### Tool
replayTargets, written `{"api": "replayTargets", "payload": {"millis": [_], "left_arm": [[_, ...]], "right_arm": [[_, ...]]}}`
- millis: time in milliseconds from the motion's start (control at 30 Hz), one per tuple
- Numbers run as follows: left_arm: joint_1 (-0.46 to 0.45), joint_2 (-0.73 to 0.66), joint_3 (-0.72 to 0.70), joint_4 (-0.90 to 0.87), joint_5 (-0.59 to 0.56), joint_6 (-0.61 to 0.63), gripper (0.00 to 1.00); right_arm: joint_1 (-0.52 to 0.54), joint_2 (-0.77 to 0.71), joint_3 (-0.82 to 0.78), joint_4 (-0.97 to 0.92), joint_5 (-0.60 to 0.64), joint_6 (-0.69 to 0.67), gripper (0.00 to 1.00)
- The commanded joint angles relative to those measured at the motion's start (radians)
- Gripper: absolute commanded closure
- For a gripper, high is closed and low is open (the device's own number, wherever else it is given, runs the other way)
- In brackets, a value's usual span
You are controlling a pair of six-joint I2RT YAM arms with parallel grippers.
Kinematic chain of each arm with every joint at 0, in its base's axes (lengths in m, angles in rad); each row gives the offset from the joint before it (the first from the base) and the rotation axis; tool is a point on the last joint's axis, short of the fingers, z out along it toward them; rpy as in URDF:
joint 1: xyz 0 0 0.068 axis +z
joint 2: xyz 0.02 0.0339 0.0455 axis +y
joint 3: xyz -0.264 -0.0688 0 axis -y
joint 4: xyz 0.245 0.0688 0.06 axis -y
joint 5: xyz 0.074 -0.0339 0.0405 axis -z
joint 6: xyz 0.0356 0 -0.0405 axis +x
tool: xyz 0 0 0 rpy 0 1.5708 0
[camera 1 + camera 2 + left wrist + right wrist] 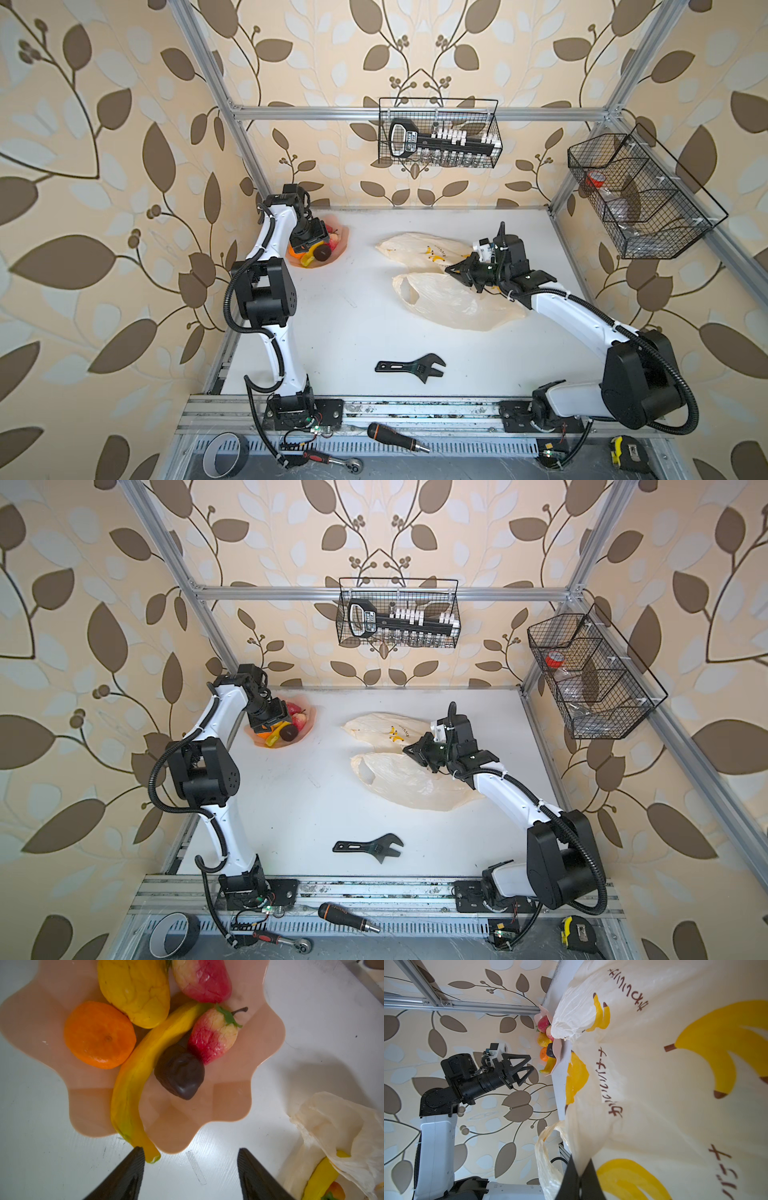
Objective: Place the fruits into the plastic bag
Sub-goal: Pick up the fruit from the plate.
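Note:
Several fruits lie in a pink petal-shaped dish (pixel 228 1105): an orange tangerine (pixel 99 1034), a yellow lemon (pixel 135 991), a long banana (pixel 133 1084), two red ones (pixel 212 1041), and a dark brown one (pixel 179 1074). My left gripper (pixel 190 1153) hangs open above the dish's near rim, and the banana's tip lies beside one finger (pixel 133 1167). The plastic bag (pixel 449 299) lies at the back right, and a banana (pixel 321 1176) shows inside its mouth. My right gripper (pixel 580 1169) is shut on the bag's edge, holding it up. Both grippers show in both top views: left (pixel 270 725), right (pixel 409 749).
A black adjustable wrench (pixel 411 367) lies on the white table near the front. Wire baskets hang on the back wall (pixel 438 133) and on the right frame (pixel 640 195). A screwdriver (pixel 397 436), a tape roll (pixel 224 455) and a tape measure (pixel 627 455) lie beyond the front rail.

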Motion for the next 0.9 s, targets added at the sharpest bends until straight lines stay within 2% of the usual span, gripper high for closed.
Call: {"api": "replayTargets", "payload": {"millis": [0, 300, 867], "left_arm": [[0.004, 0.027, 0.055, 0.024, -0.025, 0.013, 0.28], [0.004, 0.126, 0.1, 0.044, -0.024, 0.01, 0.29], [0.005, 0.205, 0.037, 0.074, -0.03, -0.004, 0.3]], "right_arm": [[-0.004, -0.002, 0.038, -0.016, 0.006, -0.002, 1.0], [-0.002, 0.005, 0.046, -0.017, 0.009, -0.003, 1.0], [0.01, 0.01, 0.051, -0.018, 0.018, -0.003, 1.0]]}}
